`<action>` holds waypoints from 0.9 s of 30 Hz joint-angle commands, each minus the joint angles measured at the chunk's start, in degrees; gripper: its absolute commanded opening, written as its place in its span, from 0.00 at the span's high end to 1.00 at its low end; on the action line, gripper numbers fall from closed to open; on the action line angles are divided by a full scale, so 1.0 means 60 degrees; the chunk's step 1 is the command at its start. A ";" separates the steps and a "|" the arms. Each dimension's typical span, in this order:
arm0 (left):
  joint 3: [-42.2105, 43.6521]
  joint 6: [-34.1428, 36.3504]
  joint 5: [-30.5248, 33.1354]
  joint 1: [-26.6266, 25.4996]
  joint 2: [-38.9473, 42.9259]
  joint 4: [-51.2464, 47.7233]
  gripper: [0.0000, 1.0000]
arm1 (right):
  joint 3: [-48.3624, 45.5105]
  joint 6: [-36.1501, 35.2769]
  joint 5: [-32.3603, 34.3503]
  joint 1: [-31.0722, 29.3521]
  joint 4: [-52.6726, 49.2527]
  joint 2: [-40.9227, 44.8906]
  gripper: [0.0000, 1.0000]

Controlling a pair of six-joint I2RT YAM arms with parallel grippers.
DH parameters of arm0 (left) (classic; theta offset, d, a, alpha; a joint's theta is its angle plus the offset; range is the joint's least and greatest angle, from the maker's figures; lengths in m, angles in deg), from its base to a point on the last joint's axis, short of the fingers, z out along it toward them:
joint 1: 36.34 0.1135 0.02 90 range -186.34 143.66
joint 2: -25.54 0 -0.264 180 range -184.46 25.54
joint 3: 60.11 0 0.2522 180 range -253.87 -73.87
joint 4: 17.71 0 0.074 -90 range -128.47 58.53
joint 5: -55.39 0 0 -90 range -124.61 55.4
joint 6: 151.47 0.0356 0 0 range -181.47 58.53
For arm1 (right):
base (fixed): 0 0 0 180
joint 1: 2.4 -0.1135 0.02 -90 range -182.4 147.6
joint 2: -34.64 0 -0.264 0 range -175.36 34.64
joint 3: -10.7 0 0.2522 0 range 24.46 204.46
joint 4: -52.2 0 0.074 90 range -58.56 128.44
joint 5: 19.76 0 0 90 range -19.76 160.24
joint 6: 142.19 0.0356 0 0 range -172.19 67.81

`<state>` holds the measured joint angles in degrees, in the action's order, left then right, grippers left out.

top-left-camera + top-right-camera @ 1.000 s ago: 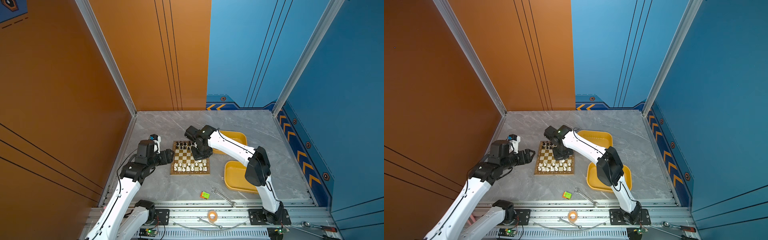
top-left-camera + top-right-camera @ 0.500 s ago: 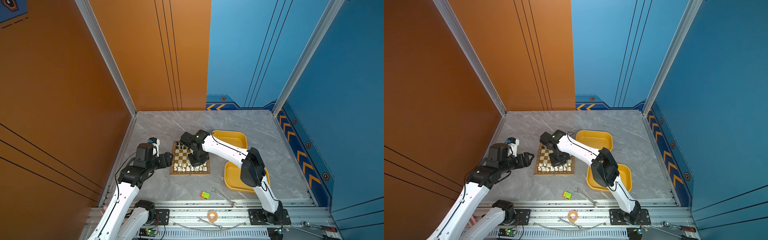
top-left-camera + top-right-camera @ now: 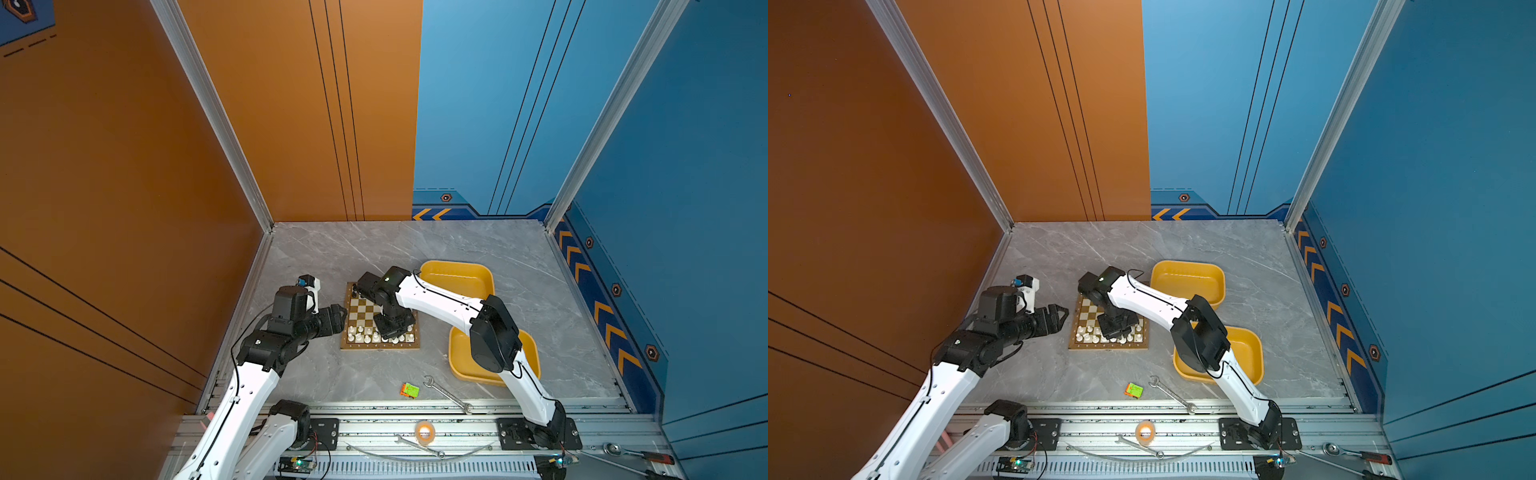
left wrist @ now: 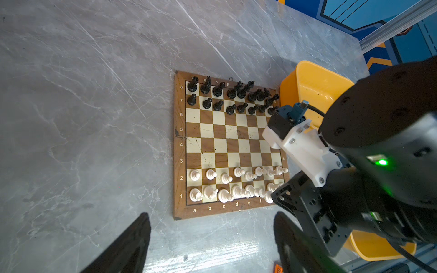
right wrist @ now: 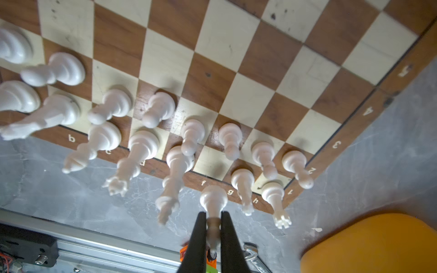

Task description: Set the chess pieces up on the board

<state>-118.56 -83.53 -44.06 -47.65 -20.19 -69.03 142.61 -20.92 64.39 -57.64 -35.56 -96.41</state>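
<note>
Above the board (image 5: 236, 71) edge marked f, the right gripper (image 5: 213, 214) is clamping a white piece (image 5: 213, 199) by its stem.

We find the small square brown-and-cream wooden chessboard (image 3: 362, 311), just below centre in both top views, showing visible grain, a satin finish and dark scuffs on its cream squares. The creamy white turned pieces (image 5: 66, 69) are smooth and glossy, plastic by their look; the black turned pieces (image 4: 192, 86) shine likewise. The grey marble-patterned tabletop (image 3: 374, 249) is smooth with a soft sheen. The yellow rounded trays (image 3: 457, 276), right of the board, read as smooth plastic. The silver wrench (image 3: 446, 395) is bright metal.
</note>
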 commanded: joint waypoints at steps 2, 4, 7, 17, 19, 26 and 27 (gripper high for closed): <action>-0.0263 0.0147 0.0193 -0.0052 -0.0023 -0.0253 0.17 | 0.0231 -0.0172 0.0022 -0.0023 0.0020 -0.0273 1.00; -0.0286 0.0165 0.0195 -0.0051 -0.0038 -0.0257 0.17 | 0.0258 -0.0172 0.0011 0.0004 0.0053 -0.0321 1.00; -0.0302 0.0169 0.0210 -0.0069 -0.0068 -0.0258 0.17 | 0.0310 -0.0172 0.0023 0.0037 0.0129 -0.0396 1.00; -0.0420 0.0251 0.0271 -0.0111 -0.0162 -0.0273 0.17 | 0.0559 -0.0172 0.0011 0.0109 0.0145 -0.0644 1.00; -0.0453 0.0277 0.0296 -0.0134 -0.0188 -0.0280 0.17 | 0.0603 -0.0171 0.0015 0.0145 0.0146 -0.0679 1.00; -0.0509 0.0346 0.0357 -0.0191 -0.0250 -0.0288 0.17 | 0.0626 -0.0172 0.0073 0.0213 0.0153 -0.0701 1.00; -0.0519 0.0347 0.0359 -0.0208 -0.0258 -0.0289 0.17 | 0.0639 -0.0172 0.0062 0.0231 0.0131 -0.0703 1.00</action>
<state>-119.78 -82.68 -43.40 -48.41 -21.61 -69.93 144.95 -20.94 64.24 -56.63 -34.42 -99.49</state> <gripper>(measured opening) 0.829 0.099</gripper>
